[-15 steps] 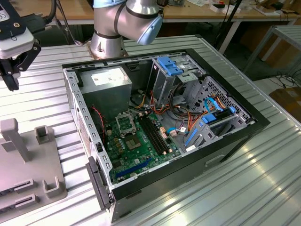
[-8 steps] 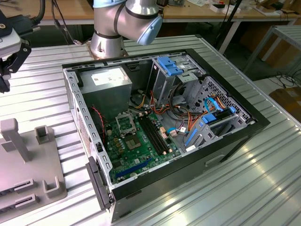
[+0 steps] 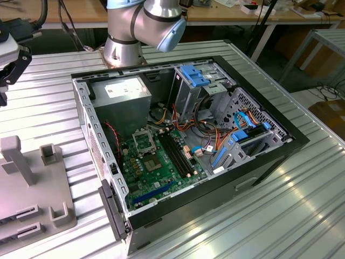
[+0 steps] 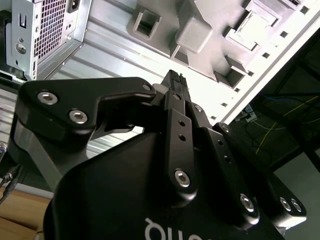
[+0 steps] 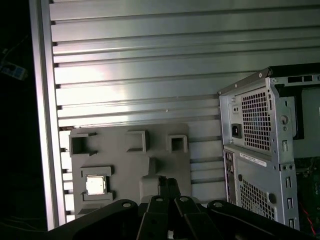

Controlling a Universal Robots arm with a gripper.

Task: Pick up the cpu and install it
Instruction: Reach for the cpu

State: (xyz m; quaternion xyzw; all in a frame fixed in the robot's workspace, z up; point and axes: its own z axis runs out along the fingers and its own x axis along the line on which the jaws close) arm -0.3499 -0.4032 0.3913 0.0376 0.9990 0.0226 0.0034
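Observation:
In the first wrist view the cpu [image 5: 95,185], a pale silver square chip, lies flat in a square recess of a grey holder block [image 5: 125,165] on the ribbed metal table. My gripper [image 5: 167,184] hangs above that block with its black fingers pressed together and nothing between them. The cpu sits apart from the fingertips, off to one side. The second wrist view shows the same shut gripper [image 4: 175,80] over the block [image 4: 200,35]. In the exterior view the metal-framed socket [image 3: 144,141] stands on the green board [image 3: 161,175] inside the open computer case.
The open case [image 3: 259,156] lies on its side on the table, with a power supply [image 3: 126,93], drive cages and cables inside. The grey holder block [image 3: 38,194] stands at the exterior view's left. The arm's base [image 3: 124,43] rises behind the case.

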